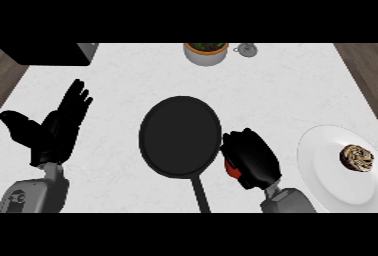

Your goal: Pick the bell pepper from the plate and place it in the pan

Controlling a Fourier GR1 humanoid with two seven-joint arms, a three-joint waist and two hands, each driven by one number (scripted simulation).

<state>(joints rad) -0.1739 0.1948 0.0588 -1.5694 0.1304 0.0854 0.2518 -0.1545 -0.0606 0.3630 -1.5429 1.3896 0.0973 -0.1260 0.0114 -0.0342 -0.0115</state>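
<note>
Head view: a red bell pepper (231, 169) is being gripped in the curled right hand (251, 159), just beside the pan (180, 136); its long axis cannot be told. The left hand (55, 127) is being held spread, fingers up.

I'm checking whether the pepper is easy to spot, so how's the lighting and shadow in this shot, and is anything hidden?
Head view: even, flat light on the white counter, no glare. The black pan shows almost no inner detail. The right hand curls round the bell pepper, leaving only a red sliver visible. The left hand rests open at the left.
</note>
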